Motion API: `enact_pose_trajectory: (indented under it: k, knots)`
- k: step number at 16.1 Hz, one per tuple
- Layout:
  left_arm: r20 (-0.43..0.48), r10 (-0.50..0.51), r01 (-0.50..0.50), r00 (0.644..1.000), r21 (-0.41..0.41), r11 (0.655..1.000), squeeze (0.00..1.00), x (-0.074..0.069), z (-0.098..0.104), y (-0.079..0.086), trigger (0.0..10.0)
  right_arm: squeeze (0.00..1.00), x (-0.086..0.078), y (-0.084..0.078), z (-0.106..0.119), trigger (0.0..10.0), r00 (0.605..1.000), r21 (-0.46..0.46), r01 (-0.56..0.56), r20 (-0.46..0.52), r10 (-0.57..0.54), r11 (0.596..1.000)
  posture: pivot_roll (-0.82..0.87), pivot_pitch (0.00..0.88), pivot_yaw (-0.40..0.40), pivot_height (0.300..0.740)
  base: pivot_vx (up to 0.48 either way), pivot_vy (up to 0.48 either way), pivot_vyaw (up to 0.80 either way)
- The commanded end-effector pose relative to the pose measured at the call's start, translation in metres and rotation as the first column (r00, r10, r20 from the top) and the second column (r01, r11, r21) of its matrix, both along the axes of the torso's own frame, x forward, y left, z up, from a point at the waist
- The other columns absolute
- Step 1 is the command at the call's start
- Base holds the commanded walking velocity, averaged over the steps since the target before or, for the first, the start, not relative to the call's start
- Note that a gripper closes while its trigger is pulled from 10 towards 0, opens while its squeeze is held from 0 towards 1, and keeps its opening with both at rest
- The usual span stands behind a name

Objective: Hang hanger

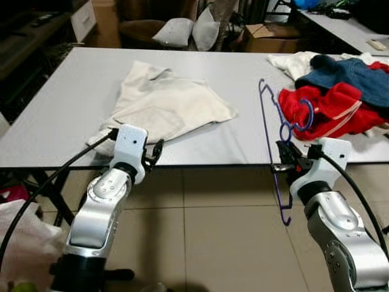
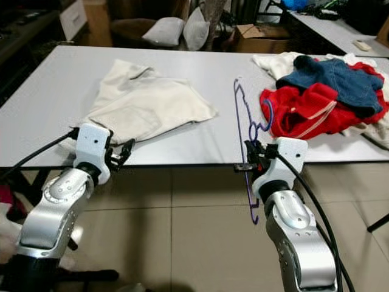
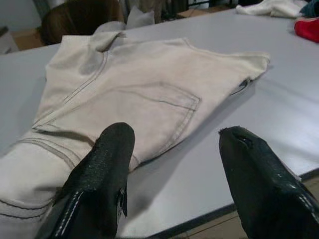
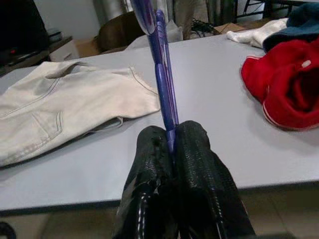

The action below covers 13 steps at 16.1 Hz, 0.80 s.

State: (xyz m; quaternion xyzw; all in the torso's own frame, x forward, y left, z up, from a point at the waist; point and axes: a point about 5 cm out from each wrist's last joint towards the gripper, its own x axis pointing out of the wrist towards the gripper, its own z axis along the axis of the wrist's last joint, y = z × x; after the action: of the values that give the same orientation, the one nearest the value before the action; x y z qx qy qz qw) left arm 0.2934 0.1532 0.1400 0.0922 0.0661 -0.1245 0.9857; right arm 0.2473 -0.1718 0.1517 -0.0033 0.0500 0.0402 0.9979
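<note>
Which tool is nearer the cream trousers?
Left. The left tool hangs open at the table's near edge, right by the cream trousers. The right tool is off to their right, shut on the purple hanger.

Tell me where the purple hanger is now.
The purple hanger is clamped in the right gripper at the table's near edge, beside the red garment.

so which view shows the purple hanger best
The left eye view: the whole purple hanger shows, hook near the red garment, held by the right gripper. The right eye view shows it likewise; the right wrist view shows one bar.
</note>
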Motion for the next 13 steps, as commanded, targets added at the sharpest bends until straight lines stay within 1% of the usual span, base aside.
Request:
enact_pose_trajectory:
  k: [1, 2, 3, 4, 5, 6, 7, 9, 10, 11, 12, 13]
  knots:
    - [0.016, -0.043, 0.043, 0.999, 0.015, 0.999, 0.00, 0.000, 0.005, -0.007, 10.0, 0.00, 0.000, -0.008, 0.000, 10.0, 1.000, -0.006, 0.027, -0.013, -0.028, 1.000, -0.02, 0.000, -0.007, 0.740, 0.000, 0.000, 0.00]
    - [0.011, -0.022, 0.022, 1.000, 0.031, 0.999, 0.00, -0.004, 0.001, -0.003, 10.0, 0.00, -0.004, -0.010, -0.006, 10.0, 0.998, -0.008, 0.044, -0.037, -0.044, 0.999, -0.01, 0.000, -0.022, 0.740, 0.000, 0.000, 0.00]
    - [0.007, 0.009, -0.009, 1.000, 0.024, 1.000, 0.00, -0.005, -0.001, 0.001, 10.0, 0.00, -0.005, -0.011, -0.008, 10.0, 0.998, -0.009, 0.047, -0.044, -0.048, 0.999, 0.00, 0.000, -0.027, 0.740, 0.000, 0.000, 0.00]
    - [-0.002, 0.075, -0.075, 0.997, 0.020, 0.997, 0.00, -0.005, -0.004, 0.007, 10.0, 0.00, -0.005, -0.010, -0.009, 10.0, 0.998, -0.007, 0.042, -0.048, -0.043, 0.999, 0.00, 0.000, -0.031, 0.740, 0.000, 0.000, 0.00]
    - [0.013, 0.136, -0.136, 0.991, 0.038, 0.990, 0.00, -0.001, -0.002, 0.015, 10.0, 0.00, -0.001, -0.007, -0.008, 10.0, 0.999, -0.002, 0.028, -0.045, -0.028, 1.000, 0.00, 0.000, -0.033, 0.740, 0.000, 0.000, 0.00]
    - [0.022, 0.243, -0.244, 0.970, 0.093, 0.965, 0.00, 0.008, -0.002, 0.031, 10.0, 0.00, 0.005, -0.005, -0.004, 10.0, 0.999, -0.014, 0.014, -0.036, -0.015, 1.000, 0.00, 0.000, -0.028, 0.740, 0.000, 0.000, 0.00]
    - [0.034, 0.317, -0.319, 0.948, 0.112, 0.941, 0.00, 0.015, -0.001, 0.042, 10.0, 0.00, 0.007, -0.005, -0.002, 10.0, 0.999, -0.005, 0.014, -0.029, -0.014, 1.000, 0.00, 0.000, -0.031, 0.740, 0.000, 0.000, 0.00]
    - [0.056, 0.405, -0.409, 0.912, 0.149, 0.900, 0.00, 0.023, -0.002, 0.061, 10.0, 0.00, 0.003, -0.005, -0.007, 10.0, 0.999, -0.004, 0.017, -0.047, -0.017, 1.000, 0.01, 0.000, -0.047, 0.740, 0.000, 0.000, 0.00]
    - [0.040, 0.447, -0.448, 0.893, 0.137, 0.883, 0.00, 0.026, -0.004, 0.070, 10.0, 0.00, 0.002, -0.003, -0.011, 10.0, 0.998, -0.009, 0.009, -0.063, -0.010, 1.000, 0.01, 0.000, -0.047, 0.740, 0.000, 0.000, 0.00]
    - [-0.001, 0.475, -0.471, 0.880, 0.134, 0.872, 0.00, 0.030, -0.009, 0.077, 10.0, 0.00, 0.002, 0.000, -0.011, 10.0, 0.998, -0.006, -0.002, -0.064, 0.001, 1.000, 0.00, 0.000, -0.043, 0.740, 0.000, 0.000, 0.00]
    - [-0.085, 0.516, -0.504, 0.853, 0.126, 0.854, 0.00, 0.035, -0.022, 0.083, 10.0, 0.00, 0.005, 0.002, -0.009, 10.0, 0.998, -0.005, -0.004, -0.057, 0.003, 1.000, -0.01, 0.000, -0.035, 0.740, 0.000, 0.000, 0.00]
    - [-0.134, 0.520, -0.511, 0.844, 0.094, 0.854, 0.00, 0.039, -0.029, 0.083, 10.0, 0.00, 0.006, 0.001, -0.008, 10.0, 0.999, -0.005, 0.002, -0.054, -0.002, 1.000, -0.01, 0.000, -0.038, 0.740, 0.000, 0.000, 0.00]
